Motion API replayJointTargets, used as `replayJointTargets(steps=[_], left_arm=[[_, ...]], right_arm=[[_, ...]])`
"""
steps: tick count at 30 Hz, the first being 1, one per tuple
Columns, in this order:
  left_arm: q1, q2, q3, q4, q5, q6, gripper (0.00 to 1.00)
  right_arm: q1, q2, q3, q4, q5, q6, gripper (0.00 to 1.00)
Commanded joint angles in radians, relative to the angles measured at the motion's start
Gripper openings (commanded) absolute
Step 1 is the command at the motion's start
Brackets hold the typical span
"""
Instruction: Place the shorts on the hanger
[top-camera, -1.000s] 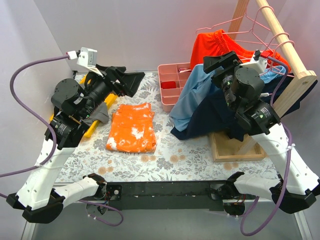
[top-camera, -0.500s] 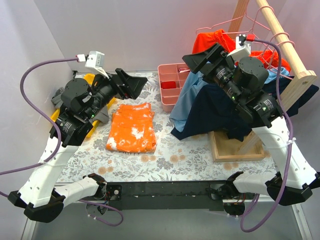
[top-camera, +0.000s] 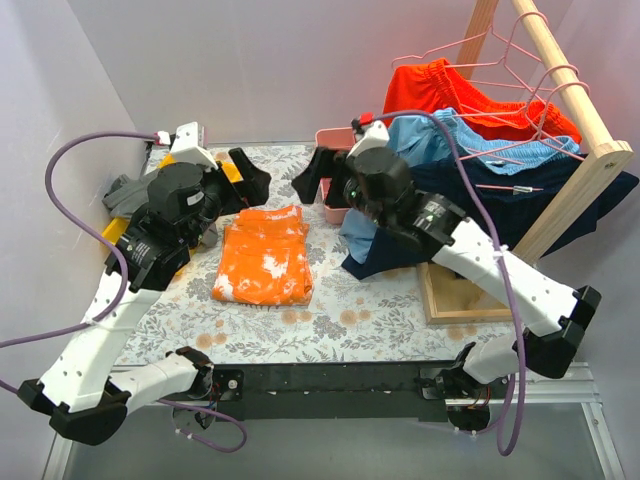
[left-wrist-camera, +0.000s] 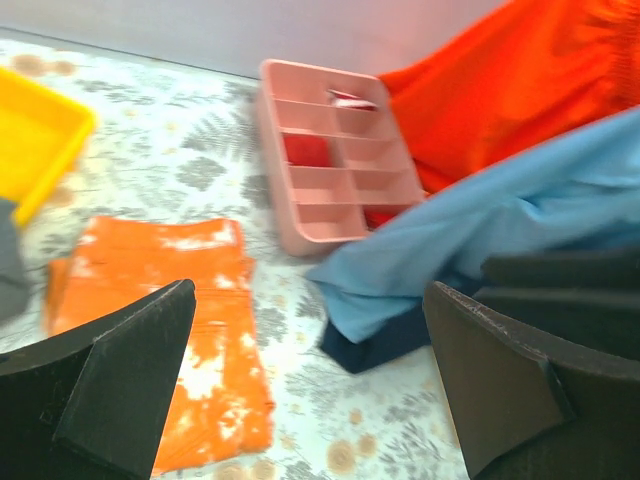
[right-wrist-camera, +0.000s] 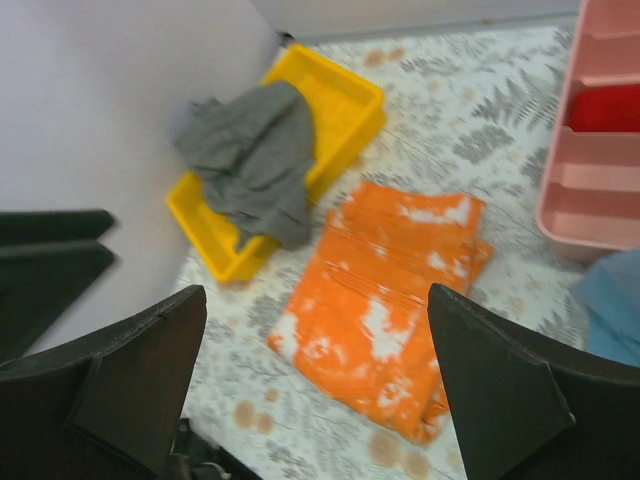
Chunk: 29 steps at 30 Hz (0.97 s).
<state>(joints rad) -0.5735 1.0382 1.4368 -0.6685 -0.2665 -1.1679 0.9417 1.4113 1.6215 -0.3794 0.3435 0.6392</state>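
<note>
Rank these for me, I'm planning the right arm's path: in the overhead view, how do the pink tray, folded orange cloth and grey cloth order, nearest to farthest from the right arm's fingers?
1. Pink tray: at the back of the table; the right arm's fingers overlap its left edge in this view.
2. Orange cloth: mid-table, left of and nearer than the fingers.
3. Grey cloth: far left, by the wall.

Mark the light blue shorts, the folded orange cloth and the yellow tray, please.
light blue shorts (left-wrist-camera: 500, 215), left wrist view, mid-fabric.
folded orange cloth (top-camera: 265, 255), top external view, centre of top layer.
yellow tray (right-wrist-camera: 345, 110), right wrist view, bare floor at far end.
</note>
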Motion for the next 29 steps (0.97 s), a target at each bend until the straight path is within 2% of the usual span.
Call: replayJointTargets(steps=[1,10,20,26,29], left_arm=[[-0.005,-0.053,-0.073,-0.104,-0.203,-0.016,0.98],[-0.005,-0.162,-0.401,-0.028,-0.125,-0.182,0.98],[-0.005,-0.184,-0.621,0.133,-0.080,-0.263,0.98],[-0.005,-0.138,-0.659,0.201,-0.080,-0.280,0.98],[-0.005,-0.112,-0.648,0.231,-0.051,-0.208,0.98]], right_arm=[[0.074,0.003,-0.081,0.071,0.182,-0.075,0.99],[0.181,0.014,-0.388,0.189,0.235,-0.049,0.99],[0.218,0.000,-0.695,0.396,0.078,-0.004,0.99],[0.218,-0.006,-0.695,0.390,0.103,-0.038,0.99],[0.220,-0.014,-0.687,0.398,0.101,-0.064,0.99]])
